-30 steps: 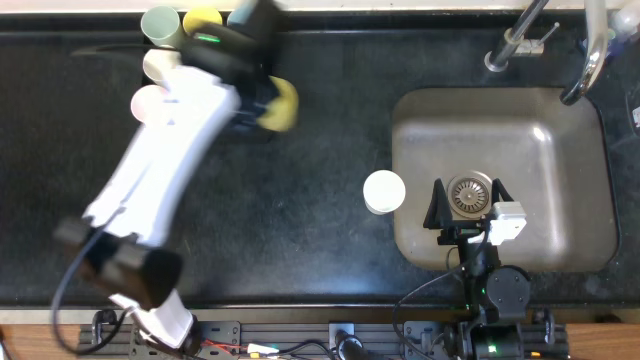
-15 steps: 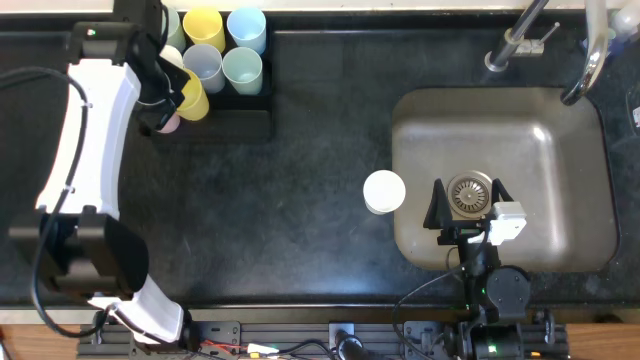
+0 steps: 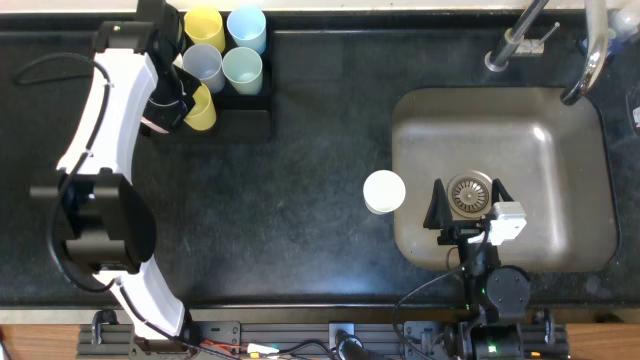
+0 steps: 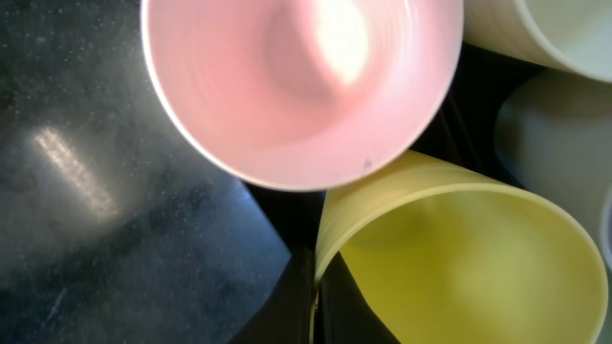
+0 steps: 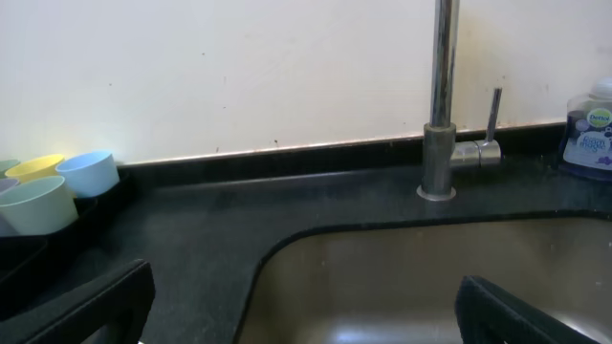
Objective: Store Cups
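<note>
Left gripper (image 3: 183, 100) is working at the upper left of the top view, at the left end of the rack (image 3: 250, 110). Its jaws are clamping the wall of the yellow cup (image 3: 203, 108). The wrist view is showing one finger inside the rim and one outside (image 4: 316, 315).

That cup (image 4: 459, 258) is tilting, mouth toward the wrist camera, just beside the pink cup (image 4: 306, 86). Can't tell whether the rims are touching or whether the cup is seated in the rack.

In the top view the grey cup (image 3: 203, 63) is standing directly above the yellow cup, with the mint cup (image 3: 242, 68) to its right. The back yellow cup (image 3: 203, 25) and blue cup (image 3: 246, 25) are in the top row. All four are standing upright, mouths up.

White cup (image 3: 384, 191) is sitting on the counter (image 3: 300, 200) at mid-frame, just beside the sink's (image 3: 560, 130) left edge, well apart from the rack.

Right gripper (image 3: 467, 203) is hanging over the sink near the drain, fingers spread wide. Its wrist camera is looking at the faucet (image 5: 440, 96).
</note>
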{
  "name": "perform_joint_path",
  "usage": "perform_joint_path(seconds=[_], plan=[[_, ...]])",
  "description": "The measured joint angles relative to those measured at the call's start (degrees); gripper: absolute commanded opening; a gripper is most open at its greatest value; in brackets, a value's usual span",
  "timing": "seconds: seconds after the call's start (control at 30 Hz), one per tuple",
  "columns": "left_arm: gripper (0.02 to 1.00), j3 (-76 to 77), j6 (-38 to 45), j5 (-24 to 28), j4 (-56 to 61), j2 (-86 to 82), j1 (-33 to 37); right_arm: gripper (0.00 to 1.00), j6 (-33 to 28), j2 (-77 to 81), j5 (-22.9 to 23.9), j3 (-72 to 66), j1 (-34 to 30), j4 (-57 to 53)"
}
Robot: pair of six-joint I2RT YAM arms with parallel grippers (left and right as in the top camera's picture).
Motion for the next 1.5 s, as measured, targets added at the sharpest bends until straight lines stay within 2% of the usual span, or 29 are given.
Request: perform_joint_path(seconds=[0.4, 0.57, 0.6, 0.63, 0.7, 0.97, 1.0, 1.03, 1.3, 1.4, 1.5], plan=[[0.038, -0.2, -0.6, 0.0, 2.0, 2.5, 0.0, 0.998, 0.0, 0.0, 0.0, 0.0, 0.0, 0.0], [0.474, -0.2, -0.7, 0.0, 3.3, 2.8, -0.3, 0.998, 0.0, 0.0, 0.0, 0.0, 0.0, 0.0], [0.546, -0.2, -0.8, 0.0, 3.5, 2.9, -0.5, 0.998, 0.0, 0.0, 0.0, 0.0, 0.0, 0.0], [0.579, -0.2, -0.8, 0.0, 3.5, 3.0, -0.7, 0.998, 0.0, 0.0, 0.0, 0.0, 0.0, 0.0], [0.724, -0.2, -1.0, 0.0, 3.6, 3.1, -1.2, 0.998, 0.0, 0.0, 0.0, 0.0, 0.0, 0.0], [0.739, -0.2, -1.0, 0.0, 3.1, 2.9, -1.5, 0.998, 0.0, 0.0, 0.0, 0.0, 0.0, 0.0], [0.798, -0.3, -1.0, 0.0, 3.1, 2.6, -1.5, 0.998, 0.0, 0.0, 0.0, 0.0, 0.0, 0.0], [0.993, -0.3, -1.0, 0.0, 2.9, 2.0, -1.5, 0.998, 0.0, 0.0, 0.0, 0.0, 0.0, 0.0], [0.998, -0.4, 1.6, -0.9, 1.1, -11.1, -2.2, 0.998, 0.0, 0.0, 0.0, 0.0, 0.0, 0.0], [0.998, -0.5, 5.9, -3.1, -0.3, -18.9, -4.7, 0.998, 0.0, 0.0, 0.0, 0.0, 0.0, 0.0], [0.998, -0.7, 13.2, -6.5, -4.2, -27.7, -10.4, 0.996, 0.0, 0.0, 0.0, 0.0, 0.0, 0.0]])
